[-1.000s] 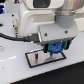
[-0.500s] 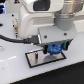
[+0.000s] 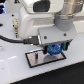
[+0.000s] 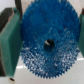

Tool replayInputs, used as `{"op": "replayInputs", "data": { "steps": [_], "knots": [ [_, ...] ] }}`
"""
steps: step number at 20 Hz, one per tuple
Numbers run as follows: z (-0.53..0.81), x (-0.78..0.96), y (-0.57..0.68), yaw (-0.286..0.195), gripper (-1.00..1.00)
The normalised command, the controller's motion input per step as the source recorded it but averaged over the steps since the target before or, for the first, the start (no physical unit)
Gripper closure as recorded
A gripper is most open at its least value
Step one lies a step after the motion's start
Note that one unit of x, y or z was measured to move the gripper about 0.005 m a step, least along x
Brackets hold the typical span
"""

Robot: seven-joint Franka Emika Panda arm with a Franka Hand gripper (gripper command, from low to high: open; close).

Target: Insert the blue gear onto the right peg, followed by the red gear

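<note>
Here the hand (image 3: 53,48) pinches the blue gear (image 3: 54,49) between its green pads (image 4: 9,42), which press the toothed rim on opposite sides; the centre hole shows clearly in the wrist view. Against the frames half a second and one second earlier, hand and gear sit at about the same place, at most a touch lower, over the 3 o'clock half of the black-framed plate (image 3: 36,61). This suggests fine alignment above the right peg, which is hidden under the gear. The red gear is not visible. The white desk (image 3: 20,72) carries the plate; a black cable (image 3: 12,37) arcs in from 9 o'clock.
</note>
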Motion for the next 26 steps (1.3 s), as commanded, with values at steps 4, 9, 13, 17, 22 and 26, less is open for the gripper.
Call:
{"op": "replayInputs", "data": {
  "steps": [4, 9, 13, 17, 22, 26],
  "knots": [
    [0.43, 0.3, -0.07, 0.0, 1.0],
    [0.07, 0.1, -0.03, 0.0, 1.0],
    [0.03, 0.05, -0.01, 0.0, 1.0],
    [-0.02, 0.03, -0.01, 0.0, 1.0],
    [-0.08, 0.02, -0.01, 0.0, 1.0],
    [-0.15, 0.16, -0.14, 0.0, 1.0]
  ]
}}
